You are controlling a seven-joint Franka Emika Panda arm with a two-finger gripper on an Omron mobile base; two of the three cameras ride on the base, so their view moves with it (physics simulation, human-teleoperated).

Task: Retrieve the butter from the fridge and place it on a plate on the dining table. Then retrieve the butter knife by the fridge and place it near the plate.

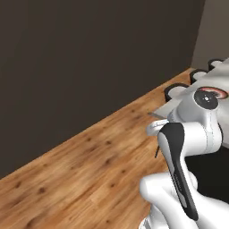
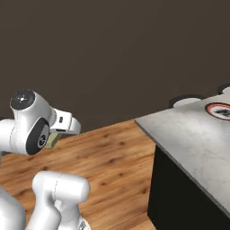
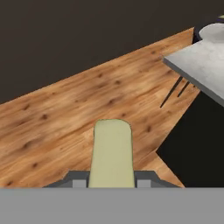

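Butter [image 3: 111, 153]: carried above the wood floor [image 3: 65, 113], sticking forward out of the gripper [image 3: 109, 183].
Fingers: clamped on the stick's near end, one on each long side.
Handling: judged light, soft, slippery; easily dented by squeezing.
Hold: best kept across the narrow width.
Plate [image 2: 219, 110]: on the dining table [image 2: 188, 134], well apart.

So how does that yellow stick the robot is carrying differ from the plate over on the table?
The butter is a plain pale yellow oblong stick; the plate is round and flat, with a red-orange rim and a dark patterned centre. The butter is clamped in the hand above the wooden floor; the plate rests on the dining table. The butter looks much narrower.
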